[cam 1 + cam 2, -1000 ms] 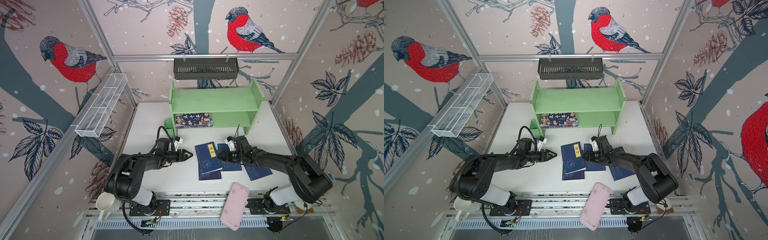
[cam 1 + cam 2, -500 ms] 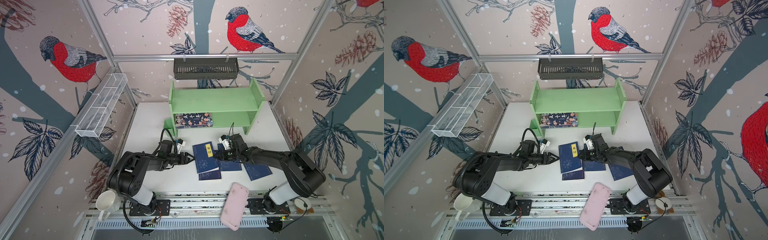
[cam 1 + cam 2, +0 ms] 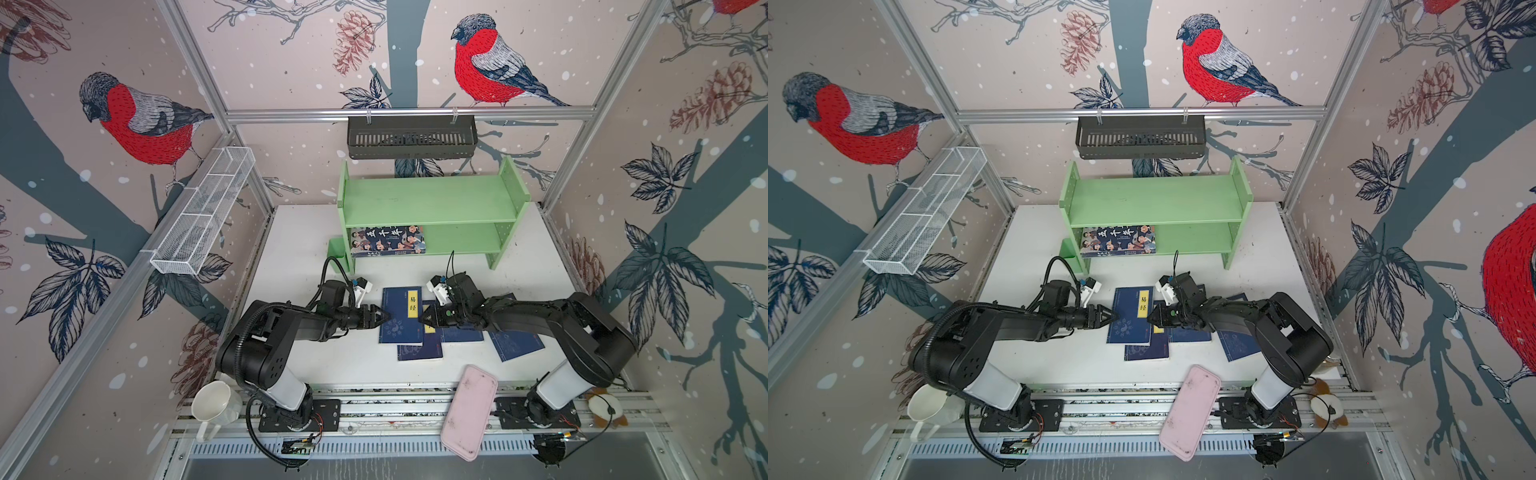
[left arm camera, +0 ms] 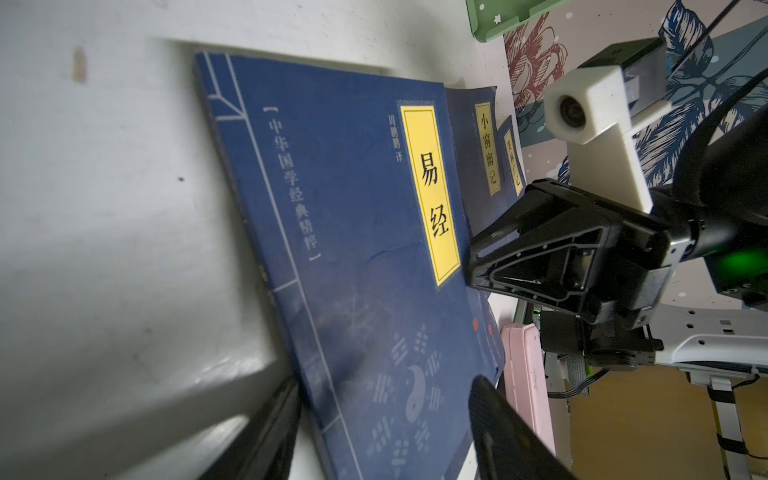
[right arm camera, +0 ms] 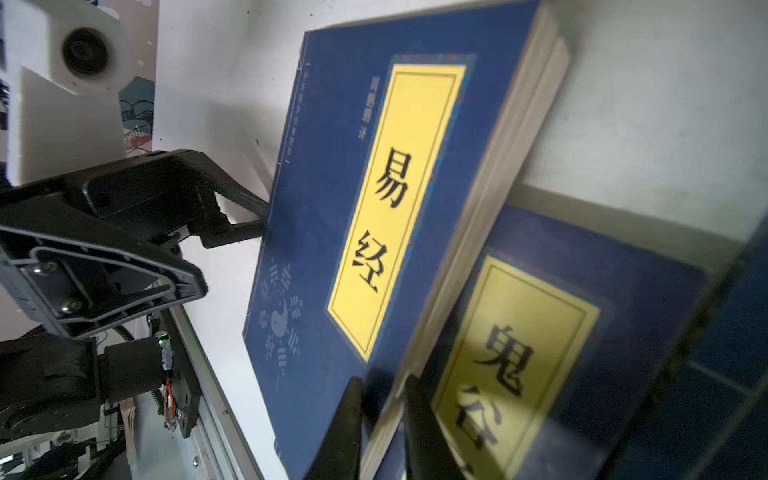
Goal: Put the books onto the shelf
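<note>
The light green shelf (image 3: 432, 203) (image 3: 1158, 203) stands at the back, with the cartoon-cover book (image 3: 387, 241) (image 3: 1118, 240) lying on its lower tier. Three navy books (image 3: 419, 351) (image 3: 463, 334) (image 3: 517, 345) lie flat on the table. A fourth, the top navy book (image 3: 401, 316) (image 4: 353, 232) (image 5: 374, 208), rests tilted on them. My right gripper (image 3: 420, 319) (image 5: 384, 432) is shut on its page edge. Open at its spine edge is my left gripper (image 3: 384, 316) (image 4: 382, 436), one finger on either side of the cover.
A pink flat case (image 3: 469, 411) overhangs the front rail. At the front left stands a white mug (image 3: 214, 401). A black slotted basket (image 3: 411, 137) hangs above the shelf, and a white wire basket (image 3: 203, 210) lines the left wall. A plush toy (image 3: 604, 409) sits front right.
The top book's spine edge has moved left to my left gripper. My right gripper's jaws have narrowed onto the book's page edge.
</note>
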{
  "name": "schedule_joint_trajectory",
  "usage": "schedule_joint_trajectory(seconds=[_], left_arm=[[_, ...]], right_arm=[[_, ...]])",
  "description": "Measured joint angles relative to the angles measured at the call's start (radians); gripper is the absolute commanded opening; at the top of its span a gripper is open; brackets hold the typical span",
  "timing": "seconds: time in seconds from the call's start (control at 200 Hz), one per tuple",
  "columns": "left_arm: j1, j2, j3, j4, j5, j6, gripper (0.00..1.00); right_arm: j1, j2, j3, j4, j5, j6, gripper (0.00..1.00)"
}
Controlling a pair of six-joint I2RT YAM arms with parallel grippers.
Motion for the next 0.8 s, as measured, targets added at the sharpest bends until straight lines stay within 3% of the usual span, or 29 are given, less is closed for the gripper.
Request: schedule_joint_trajectory(seconds=[0.8], left_arm=[[-0.001,-0.018,-0.012,0.019,0.019,-0.1,0.71]], right_arm=[[0.031,0.028,0.006,0.05,0.101,0.042,0.21]])
